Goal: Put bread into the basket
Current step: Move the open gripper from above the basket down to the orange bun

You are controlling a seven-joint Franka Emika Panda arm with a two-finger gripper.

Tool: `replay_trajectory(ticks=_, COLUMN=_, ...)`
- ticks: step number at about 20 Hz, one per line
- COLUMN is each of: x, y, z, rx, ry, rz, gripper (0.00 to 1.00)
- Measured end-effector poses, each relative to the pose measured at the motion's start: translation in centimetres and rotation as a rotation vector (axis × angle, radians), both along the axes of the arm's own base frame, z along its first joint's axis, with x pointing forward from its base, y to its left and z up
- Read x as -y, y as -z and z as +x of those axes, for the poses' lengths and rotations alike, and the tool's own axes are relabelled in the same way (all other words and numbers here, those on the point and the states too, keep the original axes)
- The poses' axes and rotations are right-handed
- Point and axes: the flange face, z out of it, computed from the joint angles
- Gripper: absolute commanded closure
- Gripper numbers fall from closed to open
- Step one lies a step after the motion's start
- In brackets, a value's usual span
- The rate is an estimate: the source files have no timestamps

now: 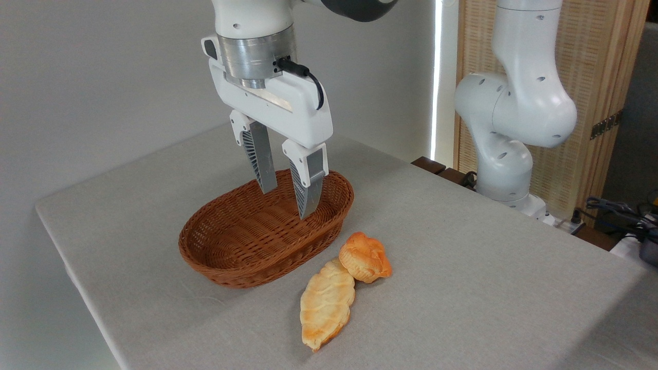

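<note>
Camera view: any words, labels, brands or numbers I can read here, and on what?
None can be read.
Gripper: no lettering shows on it.
Bread, pastry, basket, tablecloth: all plain.
Wooden panel's metal fitting: too small to tell.

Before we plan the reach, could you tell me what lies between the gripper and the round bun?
In the camera view, the basket's near rim; the open gripper hangs over its inside, the bun in front of it on the cloth.
</note>
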Motion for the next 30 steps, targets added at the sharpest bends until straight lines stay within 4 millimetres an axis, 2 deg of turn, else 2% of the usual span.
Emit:
replay_trajectory(ticks=12, x=0.1, y=0.0, z=0.0, rx=-0.003, ry=0.004, rz=0.0, gripper=0.0)
replay_trajectory(ticks=19, x=1.3, y=0.9, z=0.2, rx=-0.022, ry=0.034, rz=0.002, gripper=0.0)
replay_trajectory(ticks=22, x=2.4, y=2.2, z=0.2, rx=-0.046, ry=0.08, rz=0.003, gripper=0.0)
replay_trajectory(ticks=25, x=3.0, y=4.5, z=-0.4, rx=-0.091, ry=0.151, rz=0.001, gripper=0.0)
replay_trajectory(ticks=30, x=1.2, y=8.5, z=-1.9, rx=-0.156, ry=0.298, rz=0.004, gripper=0.0)
